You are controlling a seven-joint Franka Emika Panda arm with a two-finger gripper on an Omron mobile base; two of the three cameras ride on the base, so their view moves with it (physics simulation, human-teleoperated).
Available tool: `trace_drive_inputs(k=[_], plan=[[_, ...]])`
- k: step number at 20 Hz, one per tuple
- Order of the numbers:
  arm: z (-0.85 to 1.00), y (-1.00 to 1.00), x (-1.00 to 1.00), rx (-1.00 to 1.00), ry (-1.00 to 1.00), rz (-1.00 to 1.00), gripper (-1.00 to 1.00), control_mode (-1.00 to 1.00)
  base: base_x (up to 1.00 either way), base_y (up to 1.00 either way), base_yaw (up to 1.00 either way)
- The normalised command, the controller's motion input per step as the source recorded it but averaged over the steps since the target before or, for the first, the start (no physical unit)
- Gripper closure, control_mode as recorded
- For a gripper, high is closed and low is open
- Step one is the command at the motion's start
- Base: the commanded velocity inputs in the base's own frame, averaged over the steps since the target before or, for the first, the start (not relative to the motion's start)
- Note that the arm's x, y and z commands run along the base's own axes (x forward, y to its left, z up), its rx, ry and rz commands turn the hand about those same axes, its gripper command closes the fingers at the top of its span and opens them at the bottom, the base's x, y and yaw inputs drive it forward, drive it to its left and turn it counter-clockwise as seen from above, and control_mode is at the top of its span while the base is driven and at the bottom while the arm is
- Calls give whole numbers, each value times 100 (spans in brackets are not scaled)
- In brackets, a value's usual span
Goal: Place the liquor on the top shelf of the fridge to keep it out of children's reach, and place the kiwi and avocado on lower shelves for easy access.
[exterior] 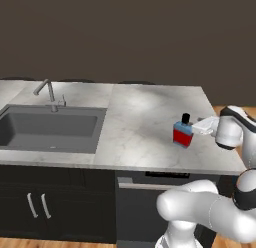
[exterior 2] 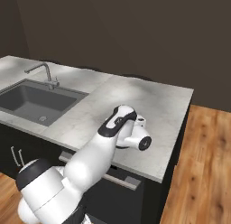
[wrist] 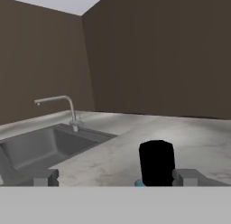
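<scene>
Worktop [exterior: 145, 122]: pale marble, sink [exterior: 47, 129] at its left. Liquor [exterior: 183, 132] stands upright near the right front edge. Likely glass: rigid, heavy, slick, breakable. Tool [wrist: 117, 177] level with its cap [wrist: 156, 162], jaws spread wide, holding nothing. Best grip: flat red body.

Flat, even rendered light, dim brown walls, soft shadow patches on pale countertop [exterior: 145, 127], slightly blurry, low resolution

In my hand view only the liquor's [wrist: 156, 163] black cap shows. My arm hides it from the right.
</scene>
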Motion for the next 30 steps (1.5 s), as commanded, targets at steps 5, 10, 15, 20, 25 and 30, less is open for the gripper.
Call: trace_drive_inputs(k=[5,10,15,20,25,30], plan=[[-15,0,23,0,0,0,-100,-100,0,0,0],[-14,0,24,0,0,0,-100,-100,0,0,0],[-12,0,28,0,0,0,-100,-100,0,0,0],[-11,0,31,0,0,0,-100,-100,0,0,0],[-12,0,32,0,0,0,-100,-100,0,0,0],[-15,-6,30,0,0,0,-100,-100,0,0,0]])
